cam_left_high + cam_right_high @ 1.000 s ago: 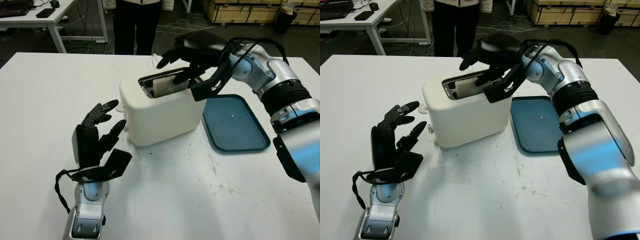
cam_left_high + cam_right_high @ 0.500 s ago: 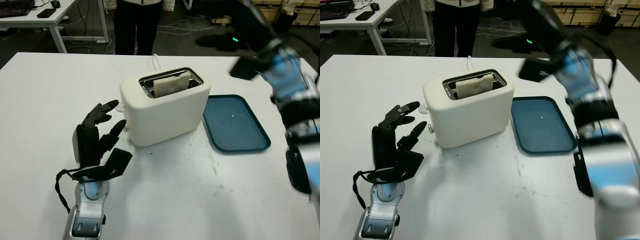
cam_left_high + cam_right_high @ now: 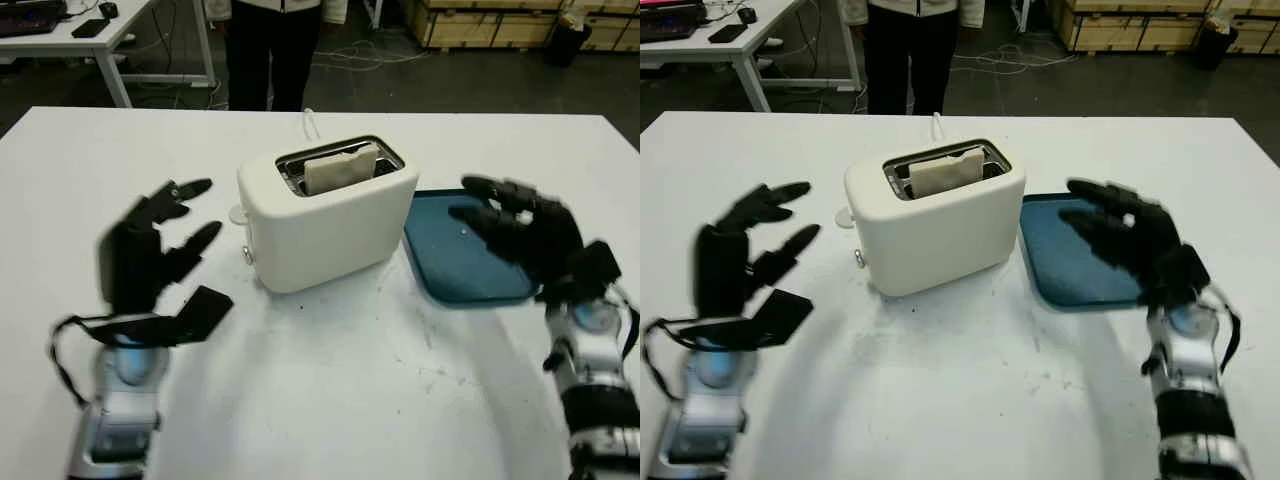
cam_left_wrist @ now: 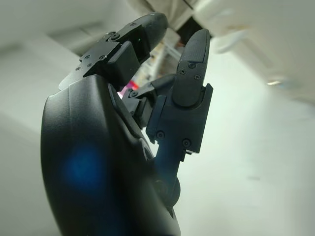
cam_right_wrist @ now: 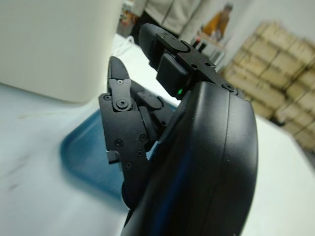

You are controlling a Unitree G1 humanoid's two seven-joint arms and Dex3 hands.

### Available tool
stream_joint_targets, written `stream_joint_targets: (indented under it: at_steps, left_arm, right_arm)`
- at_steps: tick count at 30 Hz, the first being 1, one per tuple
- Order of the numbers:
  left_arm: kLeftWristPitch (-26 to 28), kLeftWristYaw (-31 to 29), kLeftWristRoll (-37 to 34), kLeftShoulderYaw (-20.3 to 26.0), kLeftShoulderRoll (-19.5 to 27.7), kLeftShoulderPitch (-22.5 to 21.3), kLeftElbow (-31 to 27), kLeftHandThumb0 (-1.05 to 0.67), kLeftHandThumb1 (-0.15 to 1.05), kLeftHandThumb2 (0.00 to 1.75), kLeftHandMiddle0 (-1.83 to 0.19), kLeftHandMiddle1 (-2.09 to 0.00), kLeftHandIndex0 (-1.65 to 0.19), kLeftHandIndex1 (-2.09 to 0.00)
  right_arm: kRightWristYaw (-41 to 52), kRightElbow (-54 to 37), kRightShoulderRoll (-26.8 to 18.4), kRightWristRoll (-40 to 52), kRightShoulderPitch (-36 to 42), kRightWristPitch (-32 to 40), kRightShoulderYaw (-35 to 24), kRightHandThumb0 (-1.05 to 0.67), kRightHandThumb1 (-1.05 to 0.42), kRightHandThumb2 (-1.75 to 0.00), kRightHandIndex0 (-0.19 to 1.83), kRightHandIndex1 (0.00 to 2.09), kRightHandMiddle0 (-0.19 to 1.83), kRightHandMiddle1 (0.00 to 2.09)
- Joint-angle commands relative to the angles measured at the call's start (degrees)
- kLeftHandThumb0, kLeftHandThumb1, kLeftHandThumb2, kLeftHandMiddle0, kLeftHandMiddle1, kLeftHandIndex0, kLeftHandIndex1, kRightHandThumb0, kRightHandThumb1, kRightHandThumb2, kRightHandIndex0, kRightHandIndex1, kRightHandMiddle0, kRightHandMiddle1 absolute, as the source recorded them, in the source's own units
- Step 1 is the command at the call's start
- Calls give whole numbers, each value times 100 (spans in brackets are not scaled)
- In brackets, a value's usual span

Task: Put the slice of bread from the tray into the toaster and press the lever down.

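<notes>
Left robot hand (image 3: 150,250) open, holding nothing, left of toaster (image 3: 328,215); right robot hand (image 3: 520,230) open, empty, above tray (image 3: 440,275); bread slice (image 3: 341,167) in slot

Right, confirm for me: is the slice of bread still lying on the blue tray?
No. The slice of bread stands in the slot of the white toaster, while the blue tray beside it holds nothing.
</notes>
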Motion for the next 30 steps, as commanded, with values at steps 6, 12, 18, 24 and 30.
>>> stream_joint_targets:
  at_steps: [6, 12, 18, 24, 30]
  left_arm:
    - [-399, -699, -11, 329, 1162, -612, 133, -34, 68, 0, -110, -51, -116, -13]
    - [-477, -1222, 62, 155, 1560, -856, 222, -32, 63, 0, -124, -46, -124, -9]
    - [-551, -1845, -103, 26, 1863, -1169, 224, -27, 62, 0, -133, -40, -133, -7]
    - [-696, -2125, -100, -159, 1939, -1387, 357, -25, 63, 1, -137, -40, -139, -7]
    - [-873, -2137, -113, -344, 1885, -1433, 550, -21, 66, 0, -127, -61, -139, -2]
  right_arm:
    - [-174, -1002, 338, 239, 388, 811, -173, -26, -92, -17, 88, 21, 84, 2]
    - [-173, -1265, 425, -56, 344, 707, -52, -29, -92, -19, 91, 24, 89, 3]
    - [56, -996, 311, -322, -46, 495, 38, -34, -92, -16, 94, 32, 94, 3]
    - [199, -838, 309, -417, -275, 390, 43, -37, -92, -13, 86, 56, 97, 1]
    - [299, -811, 303, -425, -311, 388, 36, -41, -92, -11, 85, 60, 99, 1]
